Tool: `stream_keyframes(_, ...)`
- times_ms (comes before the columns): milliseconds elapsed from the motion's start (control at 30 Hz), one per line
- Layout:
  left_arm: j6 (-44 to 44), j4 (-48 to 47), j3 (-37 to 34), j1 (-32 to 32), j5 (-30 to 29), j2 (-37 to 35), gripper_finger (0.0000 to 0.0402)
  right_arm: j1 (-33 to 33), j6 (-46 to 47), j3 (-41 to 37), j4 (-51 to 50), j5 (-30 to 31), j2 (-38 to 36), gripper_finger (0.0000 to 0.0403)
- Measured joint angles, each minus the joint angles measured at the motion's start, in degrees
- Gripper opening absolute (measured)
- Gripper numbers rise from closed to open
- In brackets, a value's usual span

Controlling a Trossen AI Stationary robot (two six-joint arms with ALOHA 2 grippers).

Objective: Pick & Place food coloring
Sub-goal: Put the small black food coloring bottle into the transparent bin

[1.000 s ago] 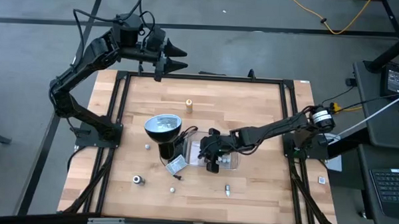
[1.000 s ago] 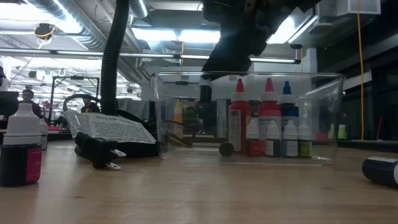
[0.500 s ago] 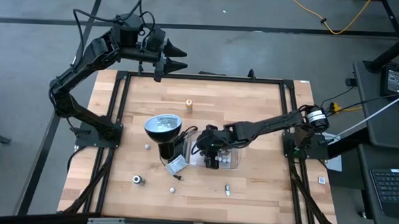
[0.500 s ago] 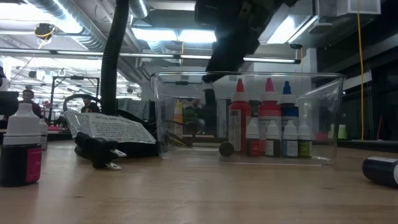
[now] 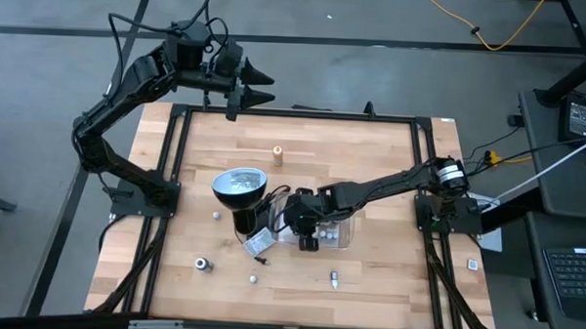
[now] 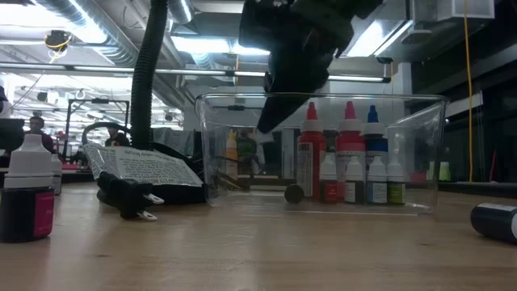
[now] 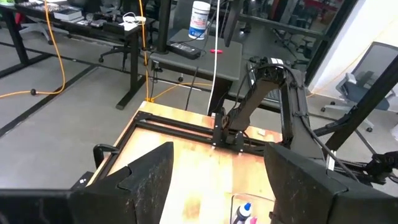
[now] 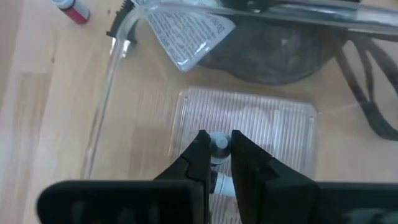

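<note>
My right gripper [image 8: 217,138] hangs over the left part of the clear tray [image 5: 341,240] beside the black lamp [image 5: 240,188], shut on a tiny food coloring bottle [image 8: 219,147]. In the low view it reaches down inside the tray's walls [image 6: 266,121]. Several bottles [image 6: 349,166] stand upright in the tray's right part. Other bottles stand or lie loose on the table: an orange one [image 5: 277,154], small ones [image 5: 203,265], [image 5: 334,277]. My left gripper [image 5: 260,85] waits open, raised beyond the table's far edge. My right gripper pinches the tiny bottle between its two fingertips, at its pale cap end [image 8: 219,143]. The fingers slant down from the table's right side. The bottle hangs over the tray's ribbed floor [image 8: 261,118], lifted clear of it.
The lamp's plug and paper tag [image 6: 137,174] lie left of the tray. A dark and pink bottle [image 6: 28,194] stands near the camera at the left, and a dark one [image 6: 494,220] lies at the right. Bare wood stretches along the far half of the table.
My right gripper has gone toward the table's left edge over the tray, tipped more steeply downward and sunk a little into the tray, still shut on the bottle.
</note>
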Motion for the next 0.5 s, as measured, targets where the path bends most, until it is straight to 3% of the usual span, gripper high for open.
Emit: stream_keyframes(500,1.0,-1.3,0.0,0.0,0.0,0.0,0.0244,0.0,-2.1,-1.0,2.8,-1.0,2.2,0.0045)
